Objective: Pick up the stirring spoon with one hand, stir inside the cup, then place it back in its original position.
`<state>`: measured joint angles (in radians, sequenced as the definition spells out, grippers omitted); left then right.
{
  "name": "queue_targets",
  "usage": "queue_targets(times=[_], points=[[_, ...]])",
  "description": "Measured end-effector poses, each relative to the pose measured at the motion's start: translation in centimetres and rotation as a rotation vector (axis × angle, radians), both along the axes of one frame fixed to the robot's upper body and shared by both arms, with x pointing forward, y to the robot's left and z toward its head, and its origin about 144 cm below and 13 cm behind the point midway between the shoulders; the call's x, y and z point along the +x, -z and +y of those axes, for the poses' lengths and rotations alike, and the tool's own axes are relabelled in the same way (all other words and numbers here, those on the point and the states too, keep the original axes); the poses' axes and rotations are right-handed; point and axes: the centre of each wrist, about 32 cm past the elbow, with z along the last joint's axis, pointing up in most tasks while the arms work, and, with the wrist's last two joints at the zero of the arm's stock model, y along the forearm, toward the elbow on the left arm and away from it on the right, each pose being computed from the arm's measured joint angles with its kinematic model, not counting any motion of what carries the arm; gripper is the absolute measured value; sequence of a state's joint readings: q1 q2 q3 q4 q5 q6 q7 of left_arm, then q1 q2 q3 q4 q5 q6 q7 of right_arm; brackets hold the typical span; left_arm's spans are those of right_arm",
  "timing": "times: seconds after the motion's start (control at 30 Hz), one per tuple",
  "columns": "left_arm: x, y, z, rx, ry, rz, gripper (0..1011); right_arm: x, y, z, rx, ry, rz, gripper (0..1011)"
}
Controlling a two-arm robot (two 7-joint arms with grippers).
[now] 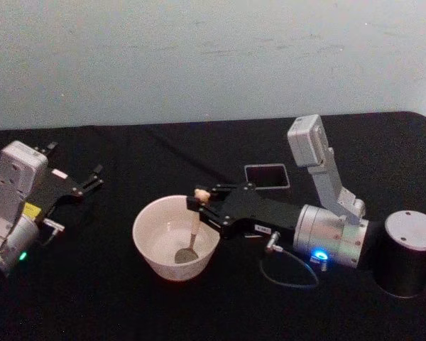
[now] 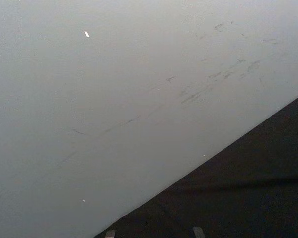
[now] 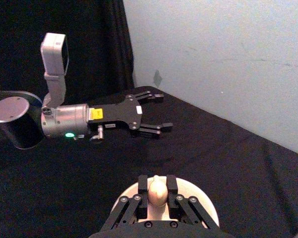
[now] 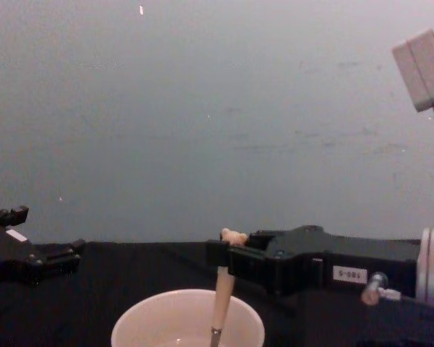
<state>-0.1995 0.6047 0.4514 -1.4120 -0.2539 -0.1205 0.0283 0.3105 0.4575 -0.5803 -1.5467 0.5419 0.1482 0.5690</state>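
Observation:
The cream-white cup (image 1: 148,240) stands on the black table, left of centre. The stirring spoon (image 1: 193,226) stands in it, its metal bowl down near the cup's floor and its bear head at the top. My right gripper (image 1: 201,202) reaches in from the right and is shut on the beige handle just under the bear head (image 3: 158,191). From the chest view, the spoon (image 4: 220,298) drops from the right gripper (image 4: 223,254) into the cup (image 4: 152,325). The dark square holder (image 1: 267,175) stands behind the right arm. My left gripper (image 1: 72,160) rests open at the far left.
A pale wall (image 1: 199,57) runs along the table's far edge. The right arm's black base (image 1: 410,254) and a loose cable loop (image 1: 291,275) lie right of the cup. Bare black cloth separates the left gripper (image 3: 161,111) from the cup (image 3: 208,210).

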Motion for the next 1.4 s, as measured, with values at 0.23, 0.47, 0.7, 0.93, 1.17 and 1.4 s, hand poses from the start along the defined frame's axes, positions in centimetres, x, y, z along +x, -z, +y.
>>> queue_targets(times=[0.23, 0.47, 0.7, 0.93, 1.17, 1.4], points=[[0.0, 0.0, 0.0, 0.0, 0.0, 0.0, 1001, 0.2, -0.1, 1.3, 0.01, -0.027, -0.002, 214], [0.0, 0.0, 0.0, 0.0, 0.0, 0.0, 1001, 0.9, 0.1, 2.7, 0.014, -0.045, -0.008, 214], [0.0, 0.0, 0.0, 0.0, 0.0, 0.0, 1002, 2.2, 0.4, 4.0, 0.01, -0.023, -0.023, 214], [0.0, 0.0, 0.0, 0.0, 0.0, 0.0, 1001, 3.7, 0.3, 4.2, 0.017, 0.037, -0.032, 214], [0.0, 0.0, 0.0, 0.0, 0.0, 0.0, 1001, 4.7, 0.0, 3.6, 0.025, 0.089, -0.036, 214], [0.0, 0.0, 0.0, 0.0, 0.0, 0.0, 1001, 4.4, -0.4, 1.9, 0.015, 0.104, -0.05, 214]])
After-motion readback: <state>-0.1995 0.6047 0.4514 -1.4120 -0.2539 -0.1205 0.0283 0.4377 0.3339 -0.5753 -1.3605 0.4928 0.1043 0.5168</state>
